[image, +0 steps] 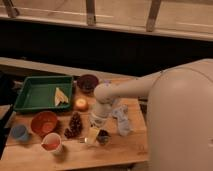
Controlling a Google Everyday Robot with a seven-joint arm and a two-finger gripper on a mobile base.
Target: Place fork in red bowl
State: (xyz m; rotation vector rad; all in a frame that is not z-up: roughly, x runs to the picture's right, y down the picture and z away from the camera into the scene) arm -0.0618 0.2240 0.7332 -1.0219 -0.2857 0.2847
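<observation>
The red bowl (44, 122) sits at the front left of the wooden table (127, 147), shallow and orange-red. My gripper (93, 133) hangs from the white arm (125, 92) and points down at the table front, between the pinecone (75, 125) and a small round metal cup (103, 137). A thin silver piece that looks like the fork (82, 140) lies on the table just left of the gripper's tip; most of it is hidden. The gripper is about a bowl's width to the right of the red bowl.
A green tray (35, 92) holding a yellow piece stands at the back left. A maroon bowl (88, 82), an orange fruit (81, 104), a white cup with red inside (51, 143), a blue cup (20, 132) and a grey cloth (121, 120) are on the table.
</observation>
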